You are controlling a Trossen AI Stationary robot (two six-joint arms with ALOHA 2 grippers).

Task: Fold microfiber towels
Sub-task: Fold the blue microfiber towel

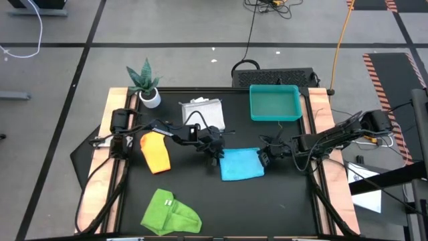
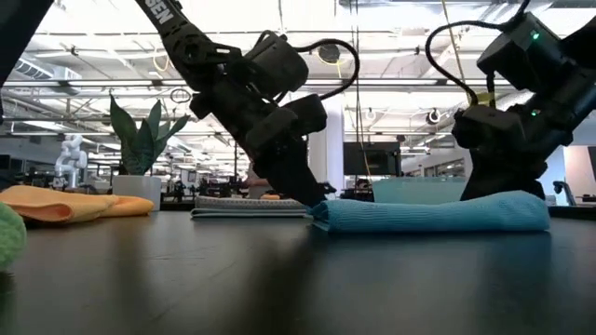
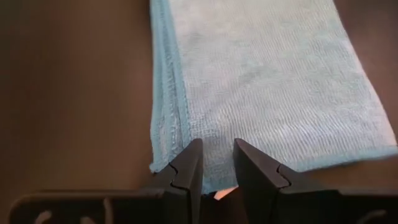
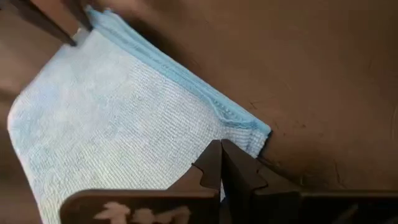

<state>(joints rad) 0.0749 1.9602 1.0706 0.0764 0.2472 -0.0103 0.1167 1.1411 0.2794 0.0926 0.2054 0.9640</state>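
A light blue towel [image 1: 241, 164] lies folded flat on the black table, its layered edges showing in the left wrist view [image 3: 163, 93]. My left gripper [image 1: 215, 156] slants down at the towel's left end, its fingers a little apart [image 3: 217, 146] over the edge near a corner. My right gripper [image 1: 263, 158] stands at the towel's right end with its fingers shut [image 4: 220, 144] over the edge beside a corner [image 4: 258, 132]. In the low view the towel [image 2: 438, 214] hides the right fingertips. My left gripper comes slanting down from the table's left, with its fingertips [image 2: 315, 197] at the towel's left end. Whether they touch the cloth I cannot tell. My right gripper slants down from the table's right, its shut fingertips [image 4: 211, 158] over the towel's edge. Whether they touch it I cannot tell.
A yellow-orange towel [image 1: 156, 152] lies at the left and a lime green one [image 1: 170, 213] crumpled near the front edge. A folded white-grey towel [image 1: 202, 111], a teal tray [image 1: 275, 102] and a potted plant [image 1: 146, 84] stand along the far side.
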